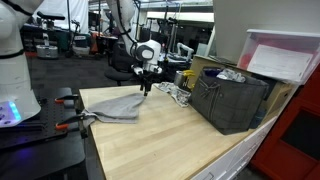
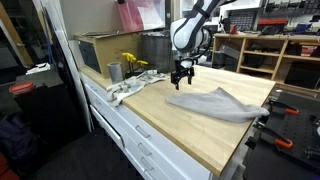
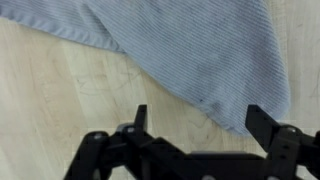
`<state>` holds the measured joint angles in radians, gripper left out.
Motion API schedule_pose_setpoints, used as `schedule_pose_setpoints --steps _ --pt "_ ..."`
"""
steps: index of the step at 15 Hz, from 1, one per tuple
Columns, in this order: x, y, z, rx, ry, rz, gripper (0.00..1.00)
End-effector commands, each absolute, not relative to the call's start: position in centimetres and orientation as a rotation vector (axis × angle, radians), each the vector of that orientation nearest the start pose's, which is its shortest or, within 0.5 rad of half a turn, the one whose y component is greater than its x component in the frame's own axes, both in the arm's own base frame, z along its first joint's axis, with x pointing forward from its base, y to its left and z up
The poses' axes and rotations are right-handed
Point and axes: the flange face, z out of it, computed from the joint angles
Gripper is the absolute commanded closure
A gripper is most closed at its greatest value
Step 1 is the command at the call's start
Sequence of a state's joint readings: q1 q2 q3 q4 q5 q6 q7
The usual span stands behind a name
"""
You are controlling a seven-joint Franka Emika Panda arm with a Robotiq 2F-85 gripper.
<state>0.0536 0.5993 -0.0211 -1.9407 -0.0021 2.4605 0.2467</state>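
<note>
Now, gripper (image 1: 147,88): hangs pointing straight down over the table, just left of centre in the frame. Its fingers (image 3: 140,118) are spread wide and pinch nothing.
Grey cloth (image 1: 112,103): lies flat and slightly rumpled on the wooden table (image 1: 170,140), at left of centre in an exterior view and at right of centre in an exterior view (image 2: 215,103). In the wrist view it fills the upper part of the frame (image 3: 190,45), and its hem slants down toward the lower right.
Gap: the fingertips look clear of the fabric and hang over its edge. One finger is above bare wood, the other above the cloth's corner.
Doing it well: I judge a grip here calls for a straight descent with the hem kept between the fingers. They would need to reach the wood before closing, because a thin layer is easily missed from too high or pushed along instead of gathered.
White tangle (image 1: 175,92): just right of the gripper in the frame. It is the nearest thing a sideways swing could catch.
Dark crate (image 1: 235,100): right of centre, well apart from the cloth.
Metal cup (image 2: 114,71): upper left, with a yellow thing (image 2: 131,62) beside it, both well apart.
Orange-handled clamps (image 2: 285,112): at the right edge of the frame, by the table's end.
In the way: nothing lies between the fingers and the fabric.
</note>
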Motion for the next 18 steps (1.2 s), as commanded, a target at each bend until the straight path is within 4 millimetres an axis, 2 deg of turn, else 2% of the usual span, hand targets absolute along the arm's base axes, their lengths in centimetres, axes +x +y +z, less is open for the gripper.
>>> schedule_pose_setpoints --steps 1,3,4,5,7,10,16,18 --pt "62.2 4.1 12.7 -3.138 0.342 0.157 0.0" --pt "61.9 5.4 10.7 -3.13 0.326 0.208 0.0" --pt "61.6 6.1 9.8 -3.128 0.319 0.231 0.03" --pt "61.3 6.8 8.9 -3.126 0.319 0.268 0.26" --pt "60.9 7.7 8.0 -3.118 0.318 0.294 0.31" --pt "60.7 8.6 7.8 -3.116 0.326 0.302 0.55" --pt "62.1 8.2 8.6 -3.171 0.305 0.186 0.99" --pt "63.3 7.8 10.0 -3.186 0.301 0.106 1.0"
